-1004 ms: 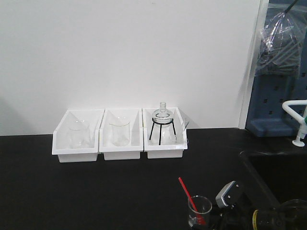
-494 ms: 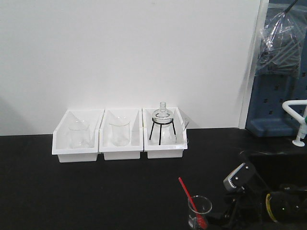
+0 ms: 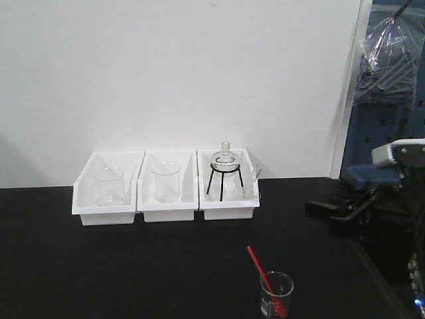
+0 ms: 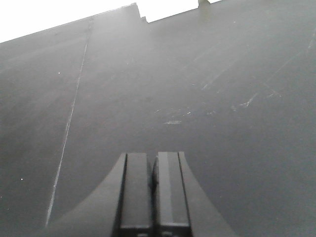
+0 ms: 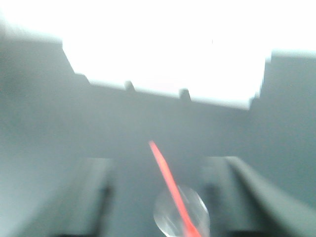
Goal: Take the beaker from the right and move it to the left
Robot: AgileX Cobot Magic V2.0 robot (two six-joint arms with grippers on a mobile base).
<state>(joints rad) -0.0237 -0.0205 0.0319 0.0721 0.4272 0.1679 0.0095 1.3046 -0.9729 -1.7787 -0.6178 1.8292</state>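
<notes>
Right gripper (image 5: 158, 197): jaws spread wide, empty; raised from low beside beaker a second ago to high at right in front view, blurred in wrist view.
Beaker (image 3: 276, 294): on black table (image 3: 99, 266), front right, upright, red rod (image 3: 264, 278) leaning out; lies between the spread jaws in wrist view, below, untouched.
Left gripper (image 4: 152, 190): fingers pressed together, empty, over bare table.
Three white bins (image 3: 166, 199): at rear, well apart from beaker.
Judgement: grasp not yet made; right gripper is rising away from beaker.
</notes>
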